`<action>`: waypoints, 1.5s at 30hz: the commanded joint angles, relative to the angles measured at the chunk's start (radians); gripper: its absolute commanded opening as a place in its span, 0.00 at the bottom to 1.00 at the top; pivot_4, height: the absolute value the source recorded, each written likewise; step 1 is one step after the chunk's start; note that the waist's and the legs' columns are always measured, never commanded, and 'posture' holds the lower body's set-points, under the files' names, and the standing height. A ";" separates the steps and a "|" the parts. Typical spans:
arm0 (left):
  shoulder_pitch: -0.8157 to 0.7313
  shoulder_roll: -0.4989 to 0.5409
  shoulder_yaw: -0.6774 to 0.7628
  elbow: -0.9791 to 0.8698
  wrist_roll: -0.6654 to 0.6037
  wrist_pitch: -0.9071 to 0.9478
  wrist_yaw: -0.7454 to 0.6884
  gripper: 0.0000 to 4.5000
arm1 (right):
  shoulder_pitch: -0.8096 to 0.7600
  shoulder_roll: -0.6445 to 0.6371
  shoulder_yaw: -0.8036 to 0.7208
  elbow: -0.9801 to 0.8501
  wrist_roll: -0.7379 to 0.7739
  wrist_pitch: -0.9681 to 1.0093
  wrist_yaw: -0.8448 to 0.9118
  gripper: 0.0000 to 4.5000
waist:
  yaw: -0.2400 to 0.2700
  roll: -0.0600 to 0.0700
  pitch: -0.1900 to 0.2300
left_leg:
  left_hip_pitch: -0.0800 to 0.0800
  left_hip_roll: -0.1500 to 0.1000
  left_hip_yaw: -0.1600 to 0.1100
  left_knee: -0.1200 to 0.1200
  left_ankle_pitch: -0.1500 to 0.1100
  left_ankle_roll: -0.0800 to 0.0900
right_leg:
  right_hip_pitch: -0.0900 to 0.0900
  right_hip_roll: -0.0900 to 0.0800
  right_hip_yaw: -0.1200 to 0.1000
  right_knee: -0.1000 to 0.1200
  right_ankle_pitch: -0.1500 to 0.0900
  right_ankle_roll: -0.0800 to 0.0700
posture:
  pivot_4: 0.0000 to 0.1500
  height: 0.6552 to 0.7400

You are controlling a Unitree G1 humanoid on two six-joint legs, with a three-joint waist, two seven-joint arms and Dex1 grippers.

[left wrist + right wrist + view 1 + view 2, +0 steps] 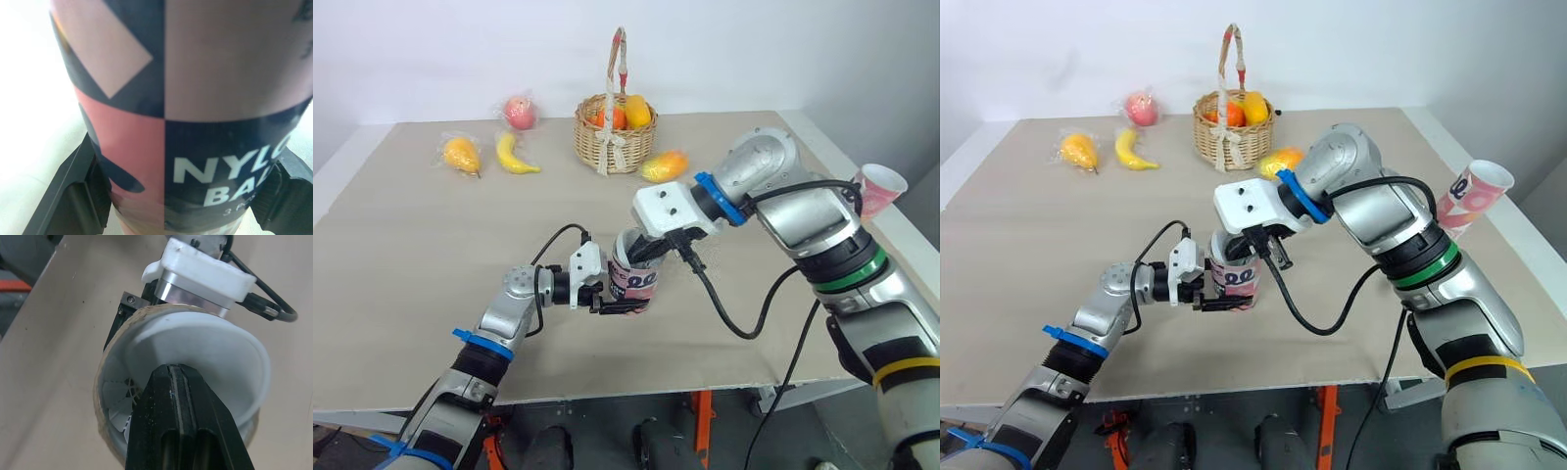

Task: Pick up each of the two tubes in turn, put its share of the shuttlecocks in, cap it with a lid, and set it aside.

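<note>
Left gripper at frame centre clamped around pink-and-navy cardboard tube, right gripper fingers pressed together, against translucent white plastic lid tilted in tube's mouth

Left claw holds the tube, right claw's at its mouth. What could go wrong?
The shut right claw sits at the mouth of the pink-and-navy cardboard tube; lifting off-axis could catch the rim and twist it in the left claw. The white plastic shuttlecock inside lies off-centre and may jam. The second pink-and-white tube at the beige table edge could be knocked off.
</note>
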 commanded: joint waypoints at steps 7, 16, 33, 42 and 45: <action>0.032 0.031 0.001 0.025 0.033 0.026 0.012 0.71 | -0.067 0.019 -0.088 0.105 0.038 -0.035 0.020 0.01 | 0.000 0.000 0.000 | 0.000 0.000 0.000 0.000 0.000 0.000 | 0.000 0.000 0.000 0.000 0.000 -0.001 | 1.00 1.00; 0.025 0.030 0.006 0.034 0.036 0.025 0.008 0.71 | -0.007 -0.060 -0.201 0.041 0.121 0.015 0.027 0.32 | 0.001 0.000 0.000 | -0.002 0.000 0.000 -0.001 0.000 0.000 | -0.001 0.000 0.000 0.000 0.001 0.003 | 1.00 1.00; 0.016 0.040 0.011 0.045 0.039 0.020 0.007 0.71 | -0.072 0.035 -0.178 0.117 0.056 -0.027 -0.056 0.71 | -0.001 0.001 0.001 | -0.002 0.000 0.000 -0.001 0.000 0.000 | -0.002 0.000 0.000 0.000 0.001 0.002 | 1.00 1.00; 0.019 0.041 0.013 0.045 0.040 0.018 0.017 0.71 | -0.068 0.058 -0.171 0.131 0.053 -0.065 -0.028 0.01 | -0.001 0.001 0.001 | -0.002 0.000 0.000 -0.001 0.000 0.000 | -0.002 0.000 0.000 0.000 0.001 0.002 | 1.00 1.00; 0.017 0.040 0.013 0.047 0.040 0.017 0.018 0.71 | -0.066 0.044 -0.181 0.121 0.059 -0.068 -0.013 0.01 | -0.001 0.001 0.001 | -0.002 0.000 0.000 -0.001 0.000 0.000 | -0.002 0.000 0.000 0.000 0.001 0.002 | 1.00 1.00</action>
